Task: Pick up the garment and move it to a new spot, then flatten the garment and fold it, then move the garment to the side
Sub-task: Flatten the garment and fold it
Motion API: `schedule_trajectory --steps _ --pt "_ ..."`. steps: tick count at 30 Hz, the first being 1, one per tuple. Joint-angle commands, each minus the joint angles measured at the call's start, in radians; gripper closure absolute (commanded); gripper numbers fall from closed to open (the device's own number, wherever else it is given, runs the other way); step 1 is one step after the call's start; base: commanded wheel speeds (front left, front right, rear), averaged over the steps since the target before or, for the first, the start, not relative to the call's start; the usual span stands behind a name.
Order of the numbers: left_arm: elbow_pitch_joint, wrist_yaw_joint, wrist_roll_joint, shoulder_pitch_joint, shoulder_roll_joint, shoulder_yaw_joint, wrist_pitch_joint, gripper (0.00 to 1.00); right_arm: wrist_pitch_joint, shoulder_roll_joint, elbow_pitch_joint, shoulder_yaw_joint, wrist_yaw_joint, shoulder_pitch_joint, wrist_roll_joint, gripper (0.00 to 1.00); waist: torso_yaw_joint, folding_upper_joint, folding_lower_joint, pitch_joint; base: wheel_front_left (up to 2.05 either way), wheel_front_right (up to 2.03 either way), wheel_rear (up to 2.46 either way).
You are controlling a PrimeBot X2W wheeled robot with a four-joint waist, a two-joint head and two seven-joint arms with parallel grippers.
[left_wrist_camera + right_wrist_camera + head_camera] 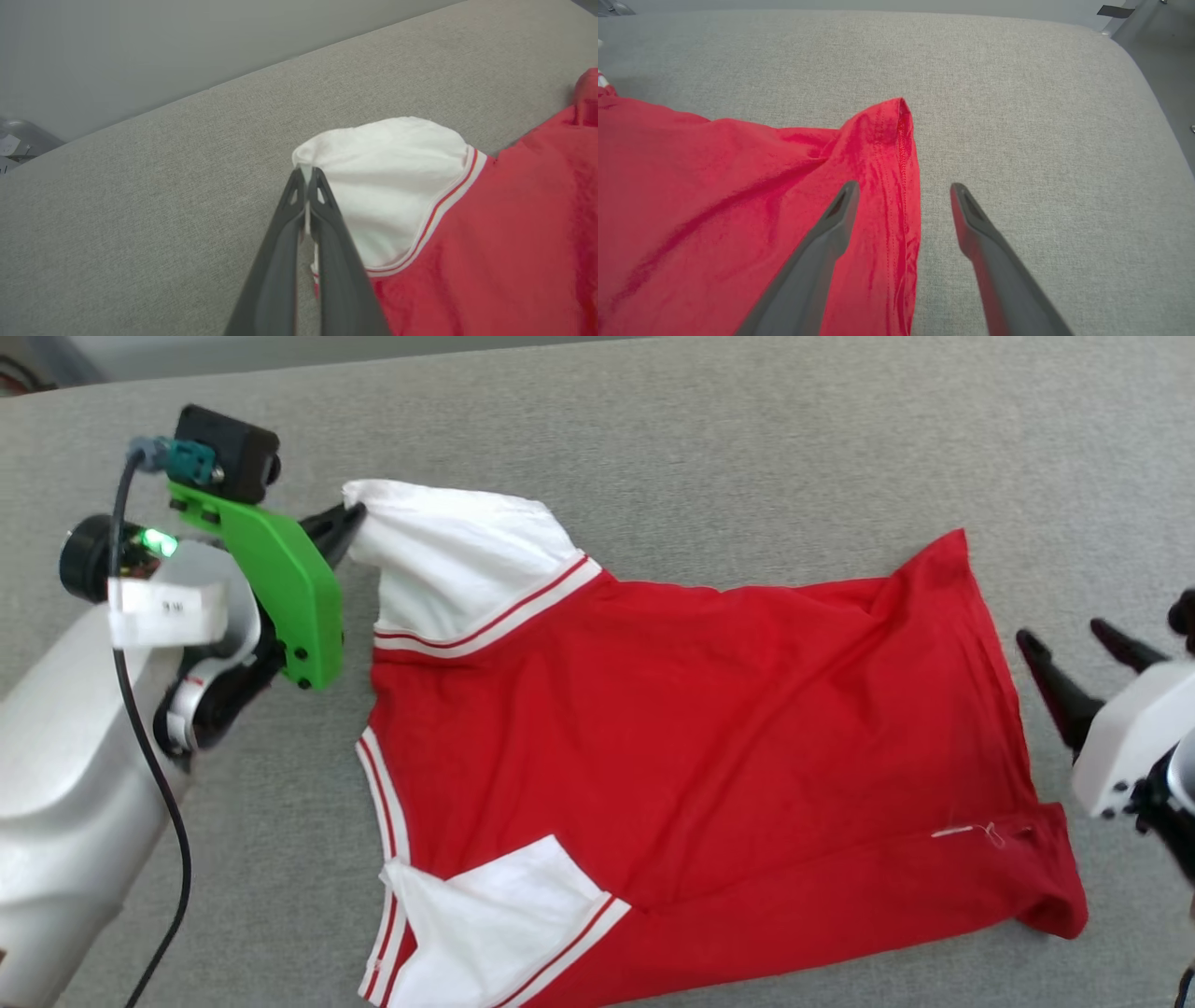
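- Left gripper [350,518] [307,175] of mine is clenched on the garment [700,728] [490,261]. My two dark fingers are pressed together, with a pinch of white cloth between their tips.
- What I am pinching is the outer corner of the far white sleeve [457,555] [392,186]. That corner is drawn up into a small peak at my fingertips.
- My right gripper [1060,633] [904,185] is released, its fingers spread wide and holding nothing.
- Seen from my right wrist, one finger is over the red cloth and the other is over bare grey fabric, with the stitched hem [901,154] running between them. I cannot tell whether either finger touches down.
- My garment lies spread across the grey upholstered surface [653,429] [1041,116], with its sleeves toward my left and its hem toward my right.
- Its red body is fairly flat with soft creases, and the hem's near corner is folded and bunched.
- Nearest me, the other white sleeve [495,915] is folded onto the red body, beside the striped trim [383,803].
- On my left wrist sit a green bracket [280,579] and a black cable [140,709].
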Motion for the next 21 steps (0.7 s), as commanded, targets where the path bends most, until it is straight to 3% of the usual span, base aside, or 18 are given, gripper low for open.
schedule_trajectory --steps 1,10,14,21 --pt "-0.050 0.024 -0.006 0.037 0.016 0.005 0.004 1.00 0.045 -0.009 0.006 -0.008 -0.001 -0.047 -0.011 0.00 0.033 0.0000 0.0000 0.000 0.00 0.00 0.00" --pt "-0.360 0.143 0.012 0.144 0.050 0.010 -0.002 1.00 0.359 0.005 0.126 -0.026 -0.001 -0.279 -0.060 0.00 0.109 0.0000 0.0000 0.058 0.00 0.00 0.00" --pt "-0.413 0.156 0.027 0.138 0.049 0.005 -0.001 1.00 0.408 0.004 0.194 -0.043 -0.001 -0.345 -0.099 0.00 0.139 0.0000 0.0000 0.081 0.00 0.00 0.00" --pt "-0.458 0.152 0.030 0.124 0.029 -0.001 -0.010 1.00 0.401 0.000 0.317 -0.073 -0.001 -0.416 -0.153 0.00 0.175 0.0000 0.0000 0.114 0.00 0.00 0.00"
